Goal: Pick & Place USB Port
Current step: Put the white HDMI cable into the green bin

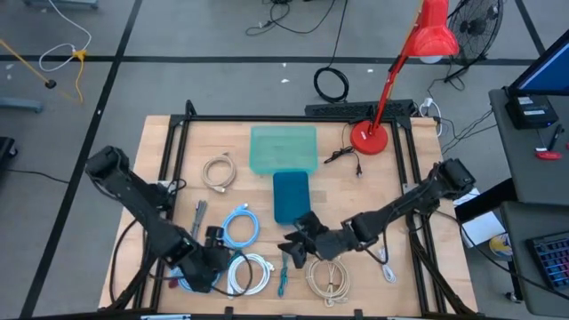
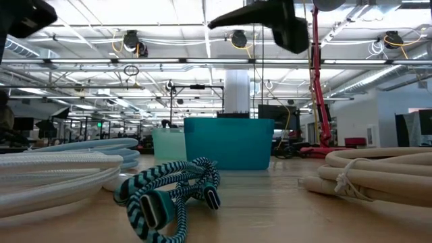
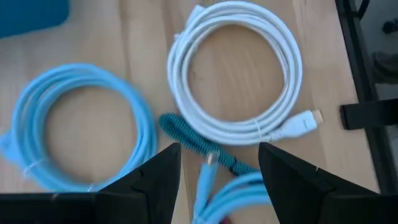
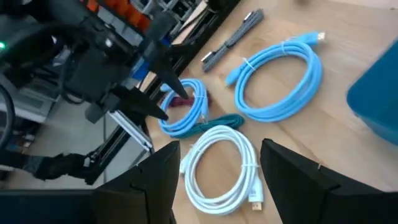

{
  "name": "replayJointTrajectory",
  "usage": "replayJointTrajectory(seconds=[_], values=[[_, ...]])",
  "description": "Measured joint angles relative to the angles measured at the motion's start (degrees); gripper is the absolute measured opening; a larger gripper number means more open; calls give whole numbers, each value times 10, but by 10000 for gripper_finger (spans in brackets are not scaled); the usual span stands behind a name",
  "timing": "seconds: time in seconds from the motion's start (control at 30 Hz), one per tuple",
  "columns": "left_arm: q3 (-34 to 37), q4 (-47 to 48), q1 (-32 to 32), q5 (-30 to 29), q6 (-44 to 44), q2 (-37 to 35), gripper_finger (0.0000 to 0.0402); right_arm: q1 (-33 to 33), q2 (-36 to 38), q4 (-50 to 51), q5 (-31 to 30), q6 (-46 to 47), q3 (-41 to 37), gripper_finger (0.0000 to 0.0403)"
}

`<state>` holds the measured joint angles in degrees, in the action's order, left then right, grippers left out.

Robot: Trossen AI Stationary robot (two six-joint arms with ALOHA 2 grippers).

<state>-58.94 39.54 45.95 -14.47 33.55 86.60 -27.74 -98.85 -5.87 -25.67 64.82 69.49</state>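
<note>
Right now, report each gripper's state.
Left gripper: open, holding nothing, above the coiled cables.
Right gripper: open, holding nothing.

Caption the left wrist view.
Open left gripper hovering over coiled white cable and light blue cable on wooden table.

High view straight down; low view level, table-height; wrist views close (both share white cable (image 3: 236, 74)).

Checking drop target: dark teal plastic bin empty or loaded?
Cannot tell: the dark teal plastic bin shows flat teal from above, and the low view sees only its wall.
</note>
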Motion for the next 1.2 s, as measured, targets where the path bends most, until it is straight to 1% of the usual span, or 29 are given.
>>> replayJointTrajectory(seconds=[0.13,0.23,0.37,0.47,0.53,0.57,0.63,0.7,0.73,0.83,1.03,1.2], values=[[0,-47,-16,35,-40,35,218,-17,-1,22,-40,3,0,212],[0,-70,-26,54,-65,47,218,-29,-1,35,-78,5,0,212],[0,-82,-43,53,-113,50,218,-41,-1,50,-118,8,0,212],[0,-75,-67,21,-135,50,218,-42,-1,49,-133,8,0,212],[2,-85,-94,14,-140,49,218,-41,-1,51,-133,8,0,212],[3,-95,-110,24,-142,52,218,-39,-1,52,-133,8,0,212],[3,-127,-140,62,-145,61,218,-38,-1,53,-133,8,0,212],[3,-145,-152,81,-149,70,218,-38,-1,54,-133,7,0,212],[3,-155,-154,92,-149,77,218,-38,-1,58,-133,7,0,212],[3,-153,-149,97,-157,97,218,-39,-1,90,-127,31,0,212],[3,-160,-132,89,-168,140,218,-64,-1,198,-90,125,0,212],[3,-169,-130,76,-181,176,218,-84,-1,244,-87,178,0,212]])
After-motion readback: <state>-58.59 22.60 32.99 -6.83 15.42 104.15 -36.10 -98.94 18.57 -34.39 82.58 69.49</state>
